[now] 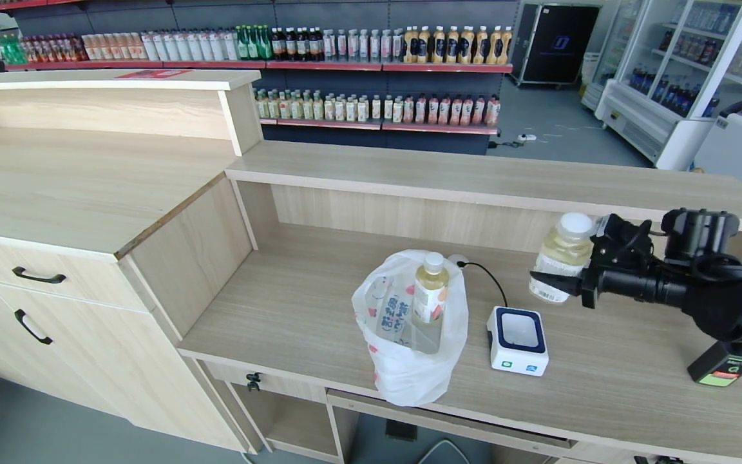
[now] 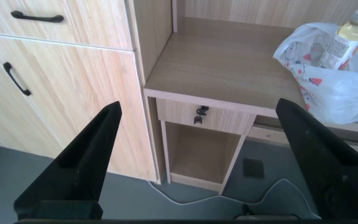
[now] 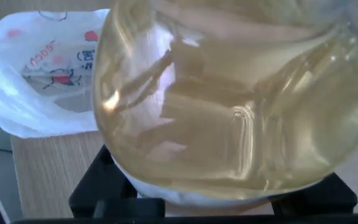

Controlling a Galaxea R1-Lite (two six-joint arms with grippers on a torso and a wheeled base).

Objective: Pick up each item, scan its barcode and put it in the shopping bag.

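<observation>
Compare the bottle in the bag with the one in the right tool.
The bagged bottle stands inside the shopping bag on the counter; the held bottle hangs above the counter, clamped in the right tool. The held bottle shows its barcode; the bagged bottle shows a patterned label. Both: white caps, pale yellow drink.

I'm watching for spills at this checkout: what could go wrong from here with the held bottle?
The held bottle is roughly upright, so its barcode may not face the scanner. The shopping bag stands at the front edge of the counter and already holds another bottle; adding this one could tip it.
</observation>
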